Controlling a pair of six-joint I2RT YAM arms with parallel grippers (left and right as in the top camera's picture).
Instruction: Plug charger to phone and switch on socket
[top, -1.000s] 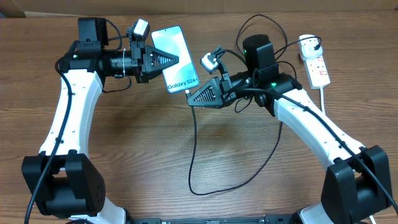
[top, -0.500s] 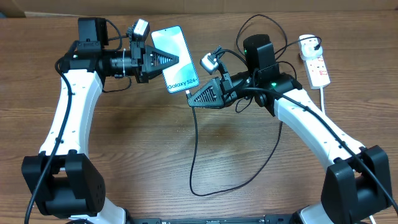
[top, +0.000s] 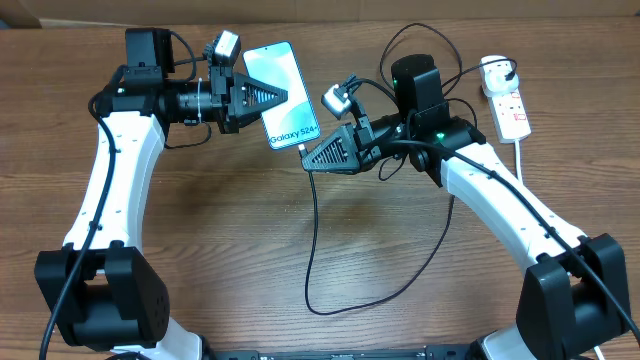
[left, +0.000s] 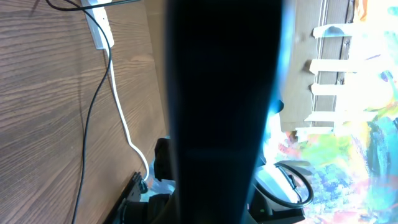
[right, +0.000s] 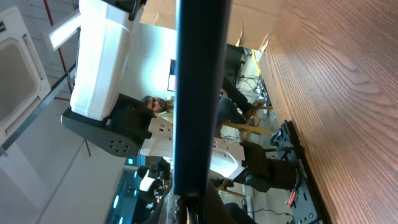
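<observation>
A brown wood-grain table (top: 220, 250) — tan cardboard (top: 60, 12) lines its far edge.

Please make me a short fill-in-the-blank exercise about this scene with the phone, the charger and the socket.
1. The left gripper is shut on the phone, whose screen reads Galaxy ____.
2. The right gripper holds the tip of the charger at the phone's end; its cable is ____.
3. The socket lies on the table beside the ____ arm.
Missing words: S24; black; right.

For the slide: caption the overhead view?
Overhead: left fingers grip the phone, right fingers hold the charger at its lower end; socket lies far right.
</observation>
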